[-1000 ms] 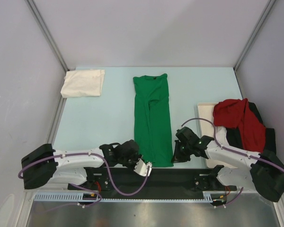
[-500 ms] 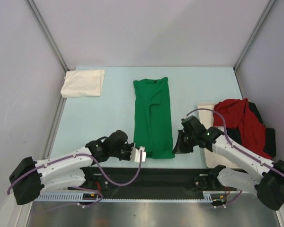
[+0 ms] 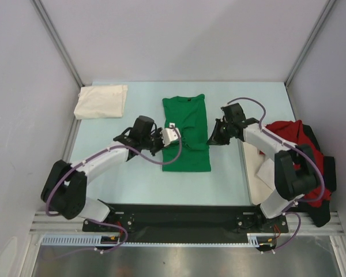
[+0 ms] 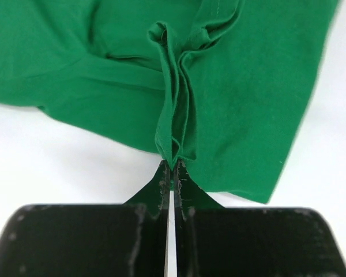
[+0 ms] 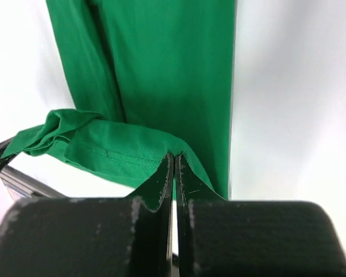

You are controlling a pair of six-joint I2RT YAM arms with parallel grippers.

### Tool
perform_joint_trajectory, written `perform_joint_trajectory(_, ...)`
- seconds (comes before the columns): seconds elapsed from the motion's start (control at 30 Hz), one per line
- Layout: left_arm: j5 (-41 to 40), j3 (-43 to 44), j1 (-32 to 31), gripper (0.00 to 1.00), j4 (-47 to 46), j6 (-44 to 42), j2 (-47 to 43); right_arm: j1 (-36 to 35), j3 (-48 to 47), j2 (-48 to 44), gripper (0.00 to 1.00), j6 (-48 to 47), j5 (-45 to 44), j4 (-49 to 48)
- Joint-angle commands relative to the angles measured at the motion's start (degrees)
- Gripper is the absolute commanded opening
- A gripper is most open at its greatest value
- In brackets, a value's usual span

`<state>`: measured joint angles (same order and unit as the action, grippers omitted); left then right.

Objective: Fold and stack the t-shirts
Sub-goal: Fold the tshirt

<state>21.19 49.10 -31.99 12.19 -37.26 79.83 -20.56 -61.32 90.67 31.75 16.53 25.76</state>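
Observation:
A bright green t-shirt (image 3: 190, 158) lies as a long strip in the middle of the table, collar at the far end. Its near hem is lifted and doubled back over the middle. My left gripper (image 3: 172, 134) is shut on the hem's left corner, and the cloth bunches between its tips (image 4: 172, 167). On the right corner my right gripper (image 3: 212, 137) is shut too, green cloth (image 5: 173, 69) draping from its tips (image 5: 174, 157). A cream-white t-shirt (image 3: 101, 101) lies folded at the far left. A red t-shirt (image 3: 288, 138) and a dark t-shirt (image 3: 330, 170) are heaped at the right.
A flat white tray (image 3: 251, 173) lies at the right under the red and dark heap. Grey walls with metal posts close in the table on three sides. A black rail with the arm bases runs along the near edge.
Both arms have reached away from the near edge toward the far side, carrying the green shirt's near hem up over its middle. The shirt's outline is now shorter.

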Motion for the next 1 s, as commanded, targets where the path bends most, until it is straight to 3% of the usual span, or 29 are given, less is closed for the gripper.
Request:
perform_joint_trajectory(0.0, -1.4, 5.6, 2.0, 0.0, -1.7, 2.2, 5.1, 2.4, -5.0, 4.6, 0.0, -2.0, 2.4, -4.7)
perform_joint_trajectory(0.3, -4.0, 13.4, 3.4, 0.0, -0.4, 3.6, 17.5, 4.5, -11.6, 13.9, 0.0, -2.7, 2.7, -4.7)
perform_joint_trajectory(0.33, -4.5, 13.7, 3.7, 0.02, -0.7, 3.9, 18.2, 5.1, -11.9, 14.4, 0.04, -2.6, 2.6, -4.9)
perform_joint_trajectory(0.37, -4.9, 14.3, 3.8, 0.05, -0.8, 4.1, 18.9, 5.4, -12.1, 15.1, 0.12, -2.5, 2.5, -5.5)
perform_joint_trajectory(0.4, -6.8, 15.7, 3.9, 0.08, -0.9, 4.6, 19.5, 5.9, -12.7, 16.4, 0.32, -2.4, 1.9, -5.7)
perform_joint_trajectory(0.43, -8.2, 16.5, 4.1, 0.26, -0.8, 5.8, 21.2, 6.3, -13.2, 17.1, 0.38, -2.3, 1.7, -5.9)
perform_joint_trajectory(0.53, -14.5, 20.7, 4.7, 0.44, 0.4, 8.2, 24.9, 8.8, -15.7, 17.7, 0.44, -2.4, 0.3, -5.2)
perform_joint_trajectory(0.67, -21.0, 24.6, 6.2, 0.47, 0.5, 11.5, 27.0, 8.3, -13.6, 10.2, 0.45, -4.8, -7.2, -4.5)
perform_joint_trajectory(0.8, -25.8, 24.6, 7.3, 0.44, 1.9, 15.0, 22.9, 5.2, -6.5, 2.8, 0.5, -7.0, -9.5, -0.1)
perform_joint_trajectory(0.87, -15.4, 17.3, 6.5, 0.45, 0.8, 11.6, 18.0, 4.1, 0.4, -1.7, 0.53, -6.3, -8.2, 0.6)
perform_joint_trajectory(0.97, -12.0, 9.6, 1.1, 0.49, -0.6, 3.4, 9.1, 2.4, 6.0, -4.7, 0.57, -4.0, -4.4, -0.2)
